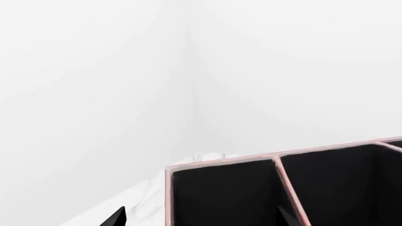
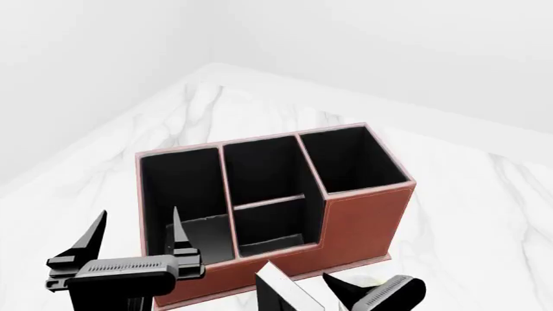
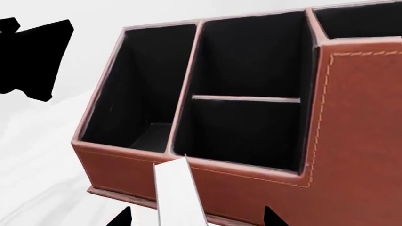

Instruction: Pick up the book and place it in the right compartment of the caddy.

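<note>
The reddish-brown caddy (image 2: pixel 363 220) with a black interior stands on the white marble table. Its tallest square right compartment (image 2: pixel 350 159) is at the right end and shows empty; it also shows in the right wrist view (image 3: pixel 358 19). The book (image 2: pixel 289 293) shows its white page edges (image 3: pixel 179 193) in front of the caddy's low front wall (image 3: pixel 207 174). My right gripper (image 2: pixel 315 293) is open, its fingertips (image 3: pixel 124 217) apart on either side of the book, with gaps on both sides. My left gripper (image 2: pixel 138 220) is open and empty at the caddy's wide left section (image 1: pixel 220 162).
The marble table (image 2: pixel 216 110) runs back to a far corner against plain white walls, and its left edge slants from there towards me. The caddy's split middle section (image 2: pixel 268 194) has a low cross divider. My left arm shows as a black shape (image 3: pixel 31 56) in the right wrist view.
</note>
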